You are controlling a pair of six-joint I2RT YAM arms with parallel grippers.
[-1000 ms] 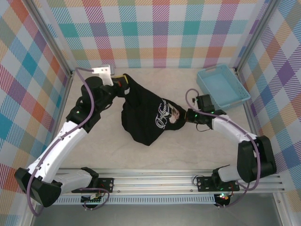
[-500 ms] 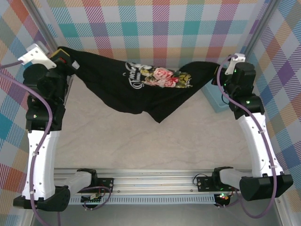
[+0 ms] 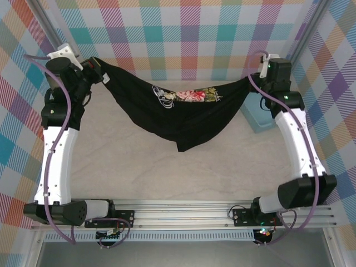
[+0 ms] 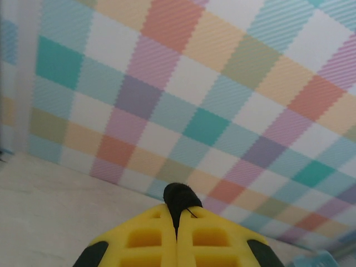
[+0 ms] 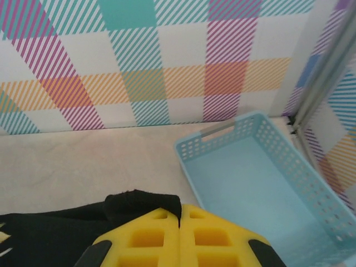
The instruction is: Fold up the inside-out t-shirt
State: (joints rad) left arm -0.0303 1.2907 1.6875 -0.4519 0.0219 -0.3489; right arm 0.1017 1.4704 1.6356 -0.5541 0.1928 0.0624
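Your left gripper [image 3: 103, 78] and right gripper [image 3: 256, 83] are each pinched tight on a black t-shirt [image 3: 183, 119] corner. The shirt sags between them, over the table [image 3: 167, 172]. A blue basket [image 5: 261, 178] lies just under the right gripper. The checked wall [image 4: 211, 83] is close ahead of both.

Plaid panels in pastel teal, pink, orange, yellow and purple close the space on three sides: a back wall [image 3: 189, 39] across the top of the frame, and a left wall [image 3: 22, 144] and a right wall [image 3: 342, 139] slanting down the edges. Metal posts [image 3: 41, 16] stand in the upper corners where the panels meet. The table [image 3: 167, 178] in the centre is pale beige, faintly marbled. A silver rail [image 3: 183, 214] runs along its lower edge. Light is soft and even.
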